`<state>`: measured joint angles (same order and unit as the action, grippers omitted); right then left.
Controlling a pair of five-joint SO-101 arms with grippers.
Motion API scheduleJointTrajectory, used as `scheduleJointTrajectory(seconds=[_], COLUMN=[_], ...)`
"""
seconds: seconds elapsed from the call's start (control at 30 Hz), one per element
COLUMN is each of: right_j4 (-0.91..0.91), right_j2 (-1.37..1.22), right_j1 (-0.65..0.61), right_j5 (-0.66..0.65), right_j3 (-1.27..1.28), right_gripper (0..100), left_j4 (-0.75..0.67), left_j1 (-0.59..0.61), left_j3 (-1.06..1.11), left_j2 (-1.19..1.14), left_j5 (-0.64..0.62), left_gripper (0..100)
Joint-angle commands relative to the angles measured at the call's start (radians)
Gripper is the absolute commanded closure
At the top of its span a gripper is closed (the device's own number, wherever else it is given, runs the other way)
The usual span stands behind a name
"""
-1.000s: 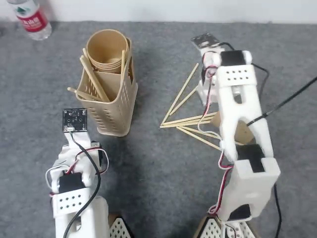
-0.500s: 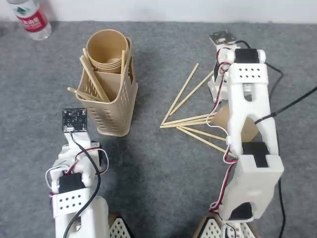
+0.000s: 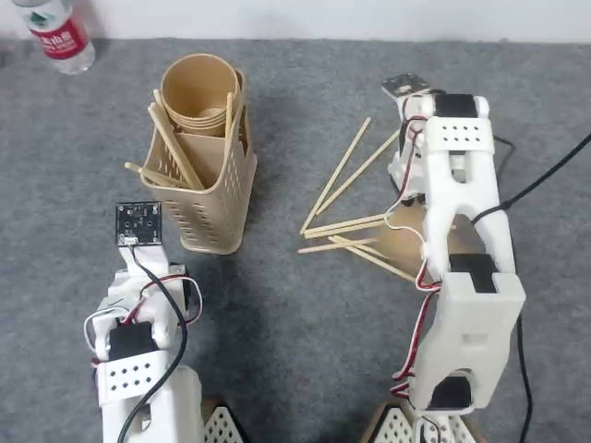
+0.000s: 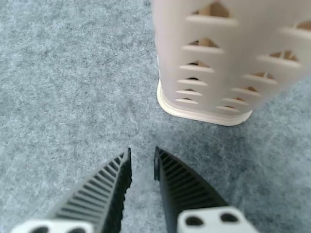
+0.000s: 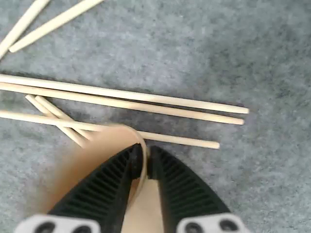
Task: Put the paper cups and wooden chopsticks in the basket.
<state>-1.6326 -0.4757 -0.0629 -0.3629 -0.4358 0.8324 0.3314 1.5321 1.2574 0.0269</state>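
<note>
Standing unmoved on the grey carpeted tabletop, the beige slotted plastic basket waits, with the left pincer parted and empty beside its base. The right pincer, clenched on the rim of a tan paper cup, has shifted only slightly, beside the loose pale wooden chopsticks. So the cup is in hand but well apart from the basket.

tally: seven wooden chopsticks loose, one paper cup out, one basket
and inside that basket there's one nested cup stack, can't call how many cups, plus at least four more sticks poking up; one bottle too.
</note>
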Motion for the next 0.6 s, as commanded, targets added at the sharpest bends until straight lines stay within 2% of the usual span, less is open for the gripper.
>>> scheduleJointTrajectory(seconds=[0.0,0.33,0.57], right_j4=[-0.004,-0.056,-0.134], right_j2=[0.018,0.053,0.243], right_j1=[0.021,0.038,0.036], right_j5=[-0.025,-0.026,-0.021], right_j3=[-0.026,-0.051,-0.262], right_gripper=[98.3,99.2,99.2], left_j4=[-0.018,-0.02,-0.02], left_j1=[0.003,0.003,0.003], left_j3=[-0.008,-0.008,-0.008], left_j2=[0.011,0.011,0.011], left_j5=[0.011,0.011,0.011], left_gripper=[93,93,93])
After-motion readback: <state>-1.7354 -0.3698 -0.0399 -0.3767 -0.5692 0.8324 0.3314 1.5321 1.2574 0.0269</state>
